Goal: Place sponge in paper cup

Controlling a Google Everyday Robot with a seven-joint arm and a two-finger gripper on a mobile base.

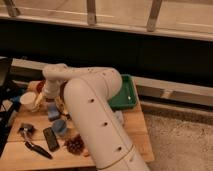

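While the sponge [52, 111] is lying flat and loose on the wooden table [134, 131], the gripper [42, 100] is hanging low over the table's left end, jaws standing wide and, as far as shows, carrying nothing. The white arm [95, 110] is folding over the table from the lower right, wrist pointing down, probably to be coming at the sponge from above. The gripper is sitting over the sponge, just beside the paper cup's right side; whether it is touching cannot be told. The sponge is lying just below the gripper and slightly nearer the camera, close but not gripped. The cup is standing upright, mouth up, apparently ready to be receiving. A rounder blue object [60, 126] is sitting just in front of the sponge and is not the target. The grasp is not yet happening.
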